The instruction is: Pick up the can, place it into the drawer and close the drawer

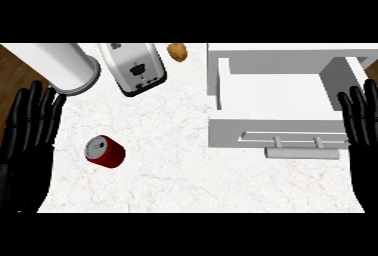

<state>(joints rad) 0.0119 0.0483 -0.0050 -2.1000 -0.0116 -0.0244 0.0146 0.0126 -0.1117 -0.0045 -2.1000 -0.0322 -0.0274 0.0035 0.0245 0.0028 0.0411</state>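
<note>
The red can [105,151] sits on the white marbled counter [184,175] at about 8 o'clock from the middle of the head view, its grey end turned toward 10 o'clock. Whether it stands upright or lies tilted cannot be told. It is untouched and well apart from both hands. The white drawer [236,131] is pulled open at about 2 o'clock, its front panel and bar handle [295,142] on the 6 o'clock side of its box, and the can is far off toward the drawer's 8 o'clock. The left hand [22,150] shows at the 9 o'clock edge, fingers straight, slightly spread, pointing to 12 o'clock and holding nothing. The right hand [363,150] shows at the 3 o'clock edge just beside the drawer's front corner, fingers likewise straight and apart. A silver toaster [136,67] stands at 11 o'clock, a white cylinder [65,65] at 10 o'clock, and a small brown object [176,51] at 12 o'clock.
</note>
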